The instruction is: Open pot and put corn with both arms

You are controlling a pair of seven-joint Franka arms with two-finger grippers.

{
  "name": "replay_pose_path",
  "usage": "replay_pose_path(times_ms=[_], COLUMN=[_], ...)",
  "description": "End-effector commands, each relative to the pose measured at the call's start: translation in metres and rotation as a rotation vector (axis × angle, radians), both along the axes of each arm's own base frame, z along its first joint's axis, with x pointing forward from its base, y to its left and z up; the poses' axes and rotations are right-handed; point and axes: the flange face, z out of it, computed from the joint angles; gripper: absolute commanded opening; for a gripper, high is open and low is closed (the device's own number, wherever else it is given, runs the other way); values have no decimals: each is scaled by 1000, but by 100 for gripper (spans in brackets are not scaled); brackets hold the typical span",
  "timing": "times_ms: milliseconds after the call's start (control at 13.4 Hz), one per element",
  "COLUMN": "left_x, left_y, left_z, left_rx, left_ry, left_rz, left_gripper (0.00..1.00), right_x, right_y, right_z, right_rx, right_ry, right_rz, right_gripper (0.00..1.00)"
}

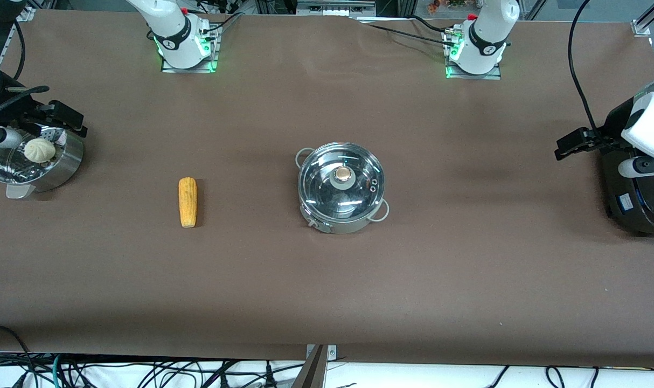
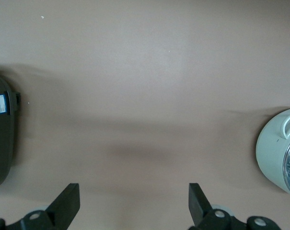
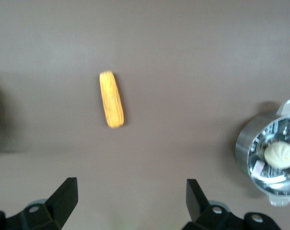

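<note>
At centre frame of the front view sits the pot [image 1: 342, 187], its glass lid [image 1: 341, 182] on, with the knob [image 1: 342, 173] untouched. Left of centre lies the corn [image 1: 187, 202], flat on the table [image 1: 327, 291] and well apart from the pot, toward the right arm's end. Nothing of the task looks done: the lid is yet to come off and the corn yet to go in.

High over the steamer pan [image 1: 33, 167] at the left edge hangs the right hand [image 1: 52, 119], fingers spread and empty; a bun [image 1: 40, 150] rests in that pan. At the right edge, the left hand [image 1: 575, 144] is likewise released, beside the black cooker [image 1: 637, 199]. Bare table lies between each hand and its target; nothing blocks the way.
</note>
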Motion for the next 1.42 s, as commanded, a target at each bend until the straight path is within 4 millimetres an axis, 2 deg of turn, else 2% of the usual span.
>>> replay_pose_path(times_ms=[0, 149, 299, 373, 522, 597, 746, 896, 1045, 1119, 1194, 1343], left_x=[-2, -3, -4, -3, -3, -2, -4, -4, -3, -5, -2, 3], left_y=[-1, -1, 0, -2, -2, -3, 0, -16, -56, -85, -112, -161], left_z=[13, 21, 35, 33, 29, 17, 17, 13, 4, 3, -9, -39], left_rx=[6, 22, 22, 24, 22, 22, 17, 7, -13, -23, -35, -86], left_ry=[-22, -24, -46, -41, -32, 3, 23, 37, 57, 60, 78, 135], left_rz=[-18, -17, -18, -21, -25, -19, -20, -22, 26, 19, 17, 50], left_gripper=[100, 100, 100, 100, 100, 100, 100, 100, 100, 100, 100, 100], right_x=[-5, -2, 12, 22, 29, 30, 29, 24, 23, 25, 28, 28], right_y=[0, -3, -9, -8, -6, -6, -6, -1, 16, 19, 26, 54], right_z=[-2, -4, -11, -13, -23, -22, -28, -38, -54, -70, -89, -136], right_rx=[5, 1, -2, -13, -28, -30, -26, -30, -30, -31, -30, -23], right_ry=[45, 35, 38, 36, 58, 51, 64, 89, 105, 82, 45, -29], right_rz=[17, 1, 5, 12, 34, 31, 34, 44, 75, 82, 95, 135], right_gripper=[100, 100, 100, 100, 100, 100, 100, 100, 100, 100, 100, 100])
